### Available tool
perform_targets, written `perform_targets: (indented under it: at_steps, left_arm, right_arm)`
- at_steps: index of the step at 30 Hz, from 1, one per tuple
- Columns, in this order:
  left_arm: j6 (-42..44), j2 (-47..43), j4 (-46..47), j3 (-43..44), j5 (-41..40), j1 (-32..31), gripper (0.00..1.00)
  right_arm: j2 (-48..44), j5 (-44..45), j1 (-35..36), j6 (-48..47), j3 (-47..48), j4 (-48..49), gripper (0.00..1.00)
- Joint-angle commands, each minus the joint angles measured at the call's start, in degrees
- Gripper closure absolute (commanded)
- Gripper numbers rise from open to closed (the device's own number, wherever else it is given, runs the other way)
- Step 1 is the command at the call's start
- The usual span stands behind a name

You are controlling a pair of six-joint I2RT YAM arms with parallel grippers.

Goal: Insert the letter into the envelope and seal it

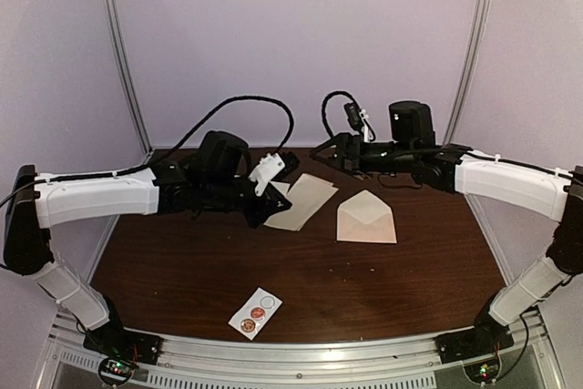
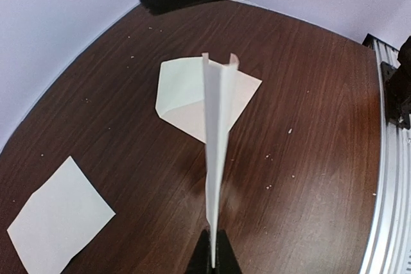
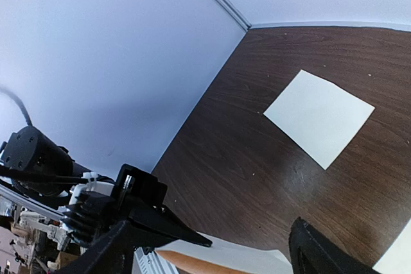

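Observation:
My left gripper point(image 1: 270, 210) is shut on the letter point(image 1: 306, 199), a folded cream sheet held off the table just left of the envelope. In the left wrist view the letter point(image 2: 217, 133) shows edge-on, rising from the closed gripper point(image 2: 214, 256). The envelope point(image 1: 366, 219) lies flat at centre right with its pointed flap open toward the back; it also shows in the left wrist view point(image 2: 183, 91), beyond the letter. My right gripper point(image 1: 334, 154) is open and empty, in the air behind the envelope. In the right wrist view the gripper point(image 3: 253, 234) hovers above the letter point(image 3: 237, 260).
A second flat cream sheet point(image 3: 319, 115) lies on the brown table point(image 1: 182, 271) toward the back left, also in the left wrist view point(image 2: 58, 217). A small white sticker strip point(image 1: 256, 312) lies near the front edge. Walls close the back and sides.

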Motion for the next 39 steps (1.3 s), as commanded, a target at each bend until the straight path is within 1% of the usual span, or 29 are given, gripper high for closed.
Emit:
perform_targets:
  at_steps: [1, 3, 6, 8, 11, 15, 19, 22, 24, 27, 28, 29, 30, 31, 33, 35, 39]
  left_arm:
    - [-9.8, -5.1, 6.3, -0.1, 2.2, 0.1, 1.0]
    - [-16.0, -6.8, 10.2, -1.2, 3.5, 0.2, 1.0]
    - [-23.1, -8.8, 17.3, -3.0, 4.9, 0.2, 1.0]
    - [-26.6, -9.8, 21.4, -4.2, 6.1, 0.2, 1.0]
    - [-29.1, -11.1, 27.0, -6.0, 9.3, 0.2, 1.0]
    - [-30.7, -13.1, 32.1, -8.5, 13.2, 0.2, 1.0]
    - [-32.3, -13.7, 32.9, -9.2, 17.1, 0.2, 1.0]
    - [-34.6, -14.7, 36.1, -11.6, 18.0, 0.3, 1.0]
    - [-35.4, -15.1, 37.7, -12.4, 18.7, 0.2, 1.0]
    - [-35.7, -14.8, 37.8, -12.0, 20.2, 0.3, 1.0]
    - [-35.5, -14.8, 37.1, -11.3, 20.1, 0.2, 0.96]
    - [-35.2, -15.0, 36.0, -11.0, 19.5, 0.2, 0.82]
    - [-34.8, -15.5, 35.0, -10.7, 18.6, 0.3, 0.72]
    - [-34.4, -16.0, 34.0, -10.5, 17.8, 0.4, 0.67]
    - [-34.1, -17.1, 32.5, -10.3, 16.8, 1.4, 0.61]
    - [-34.7, -18.3, 31.8, -10.2, 16.5, 2.6, 0.59]
    - [-36.2, -19.2, 31.4, -10.3, 17.6, 5.0, 0.58]
  right_arm:
    - [-8.2, 3.4, -1.9, -2.8, -6.1, 3.7, 0.08]
    - [-10.7, 2.0, -1.9, -2.4, -9.9, 8.3, 0.04]
    - [-13.1, -1.9, -1.5, -0.7, -14.7, 16.9, 0.03]
    - [-14.0, -2.8, -0.6, -0.5, -16.5, 20.0, 0.02]
    - [-14.3, -3.3, 1.3, -1.4, -17.5, 21.6, 0.01]
    - [-13.6, -4.3, 2.7, -0.8, -17.9, 24.2, 0.02]
    - [-12.6, -8.7, 4.5, 1.8, -17.8, 30.9, 0.17]
    - [-12.6, -10.0, 5.6, 2.2, -17.3, 32.9, 0.33]
    - [-12.8, -9.9, 5.7, 2.1, -17.0, 32.7, 0.51]
    - [-12.7, -10.4, 5.7, 2.7, -16.6, 32.9, 0.82]
    - [-12.8, -10.3, 5.7, 2.8, -16.5, 32.8, 0.93]
    - [-12.8, -10.2, 5.8, 2.8, -16.3, 32.4, 1.0]
    - [-12.8, -9.9, 5.8, 2.5, -16.2, 31.5, 1.0]
    - [-12.8, -9.5, 5.8, 1.9, -16.0, 30.3, 1.0]
    - [-13.1, -8.6, 5.8, 0.2, -15.7, 27.4, 1.0]
    - [-13.1, -8.3, 5.8, -1.3, -15.4, 24.5, 1.0]
    - [-12.9, -10.8, 5.8, -2.8, -14.4, 21.5, 1.0]
